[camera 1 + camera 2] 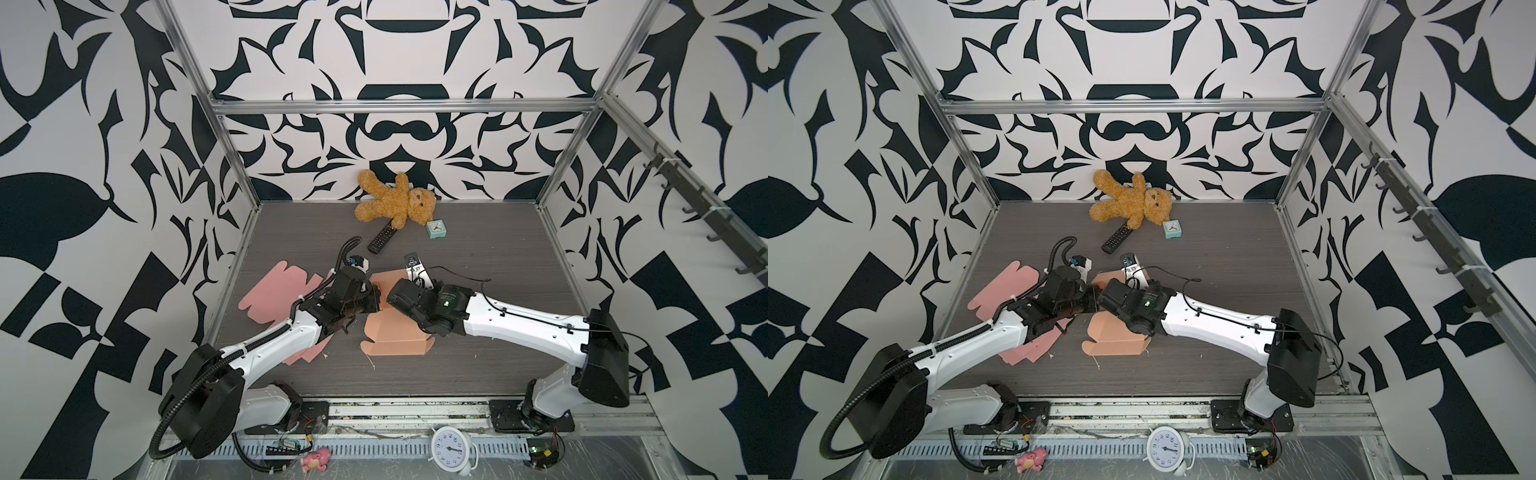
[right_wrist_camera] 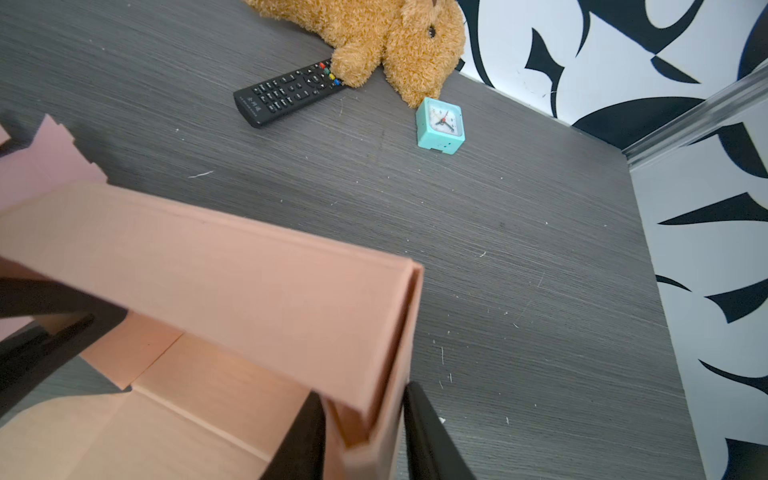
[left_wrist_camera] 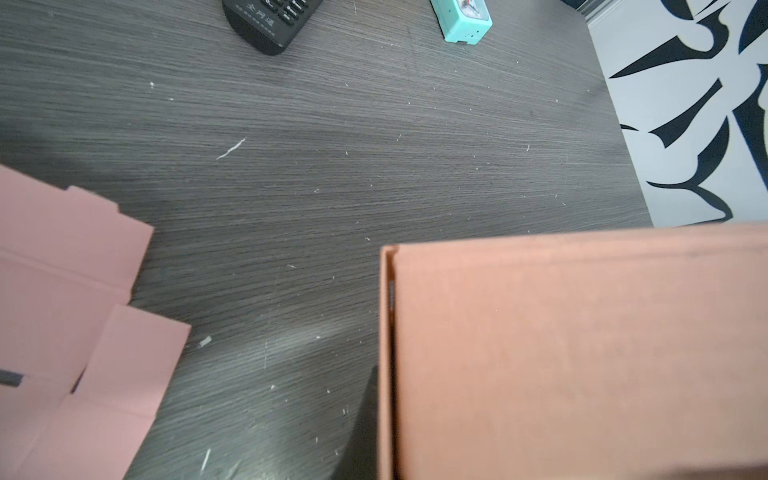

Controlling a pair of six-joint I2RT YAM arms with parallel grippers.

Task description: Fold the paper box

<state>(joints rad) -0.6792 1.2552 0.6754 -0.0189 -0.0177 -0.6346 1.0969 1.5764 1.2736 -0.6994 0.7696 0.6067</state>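
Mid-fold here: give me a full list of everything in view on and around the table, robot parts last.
paper box: 1, peach-orange, table centre, partly folded
flat box blanks: at least 2, pink, table's left side, partly under the left arm
teddy bear: 1, brown, against back wall
remote: 1, black, in front of the bear, one paw on it
small clock: 1, mint, beside the bear
alarm clock: 1, white, front rail
toy: 1, pink, front rail
table: 1, dark grey woodgrain
left gripper: black, shut, at a box wall
right gripper: black, part open around the box's corner wall
left arm, right arm: white and black
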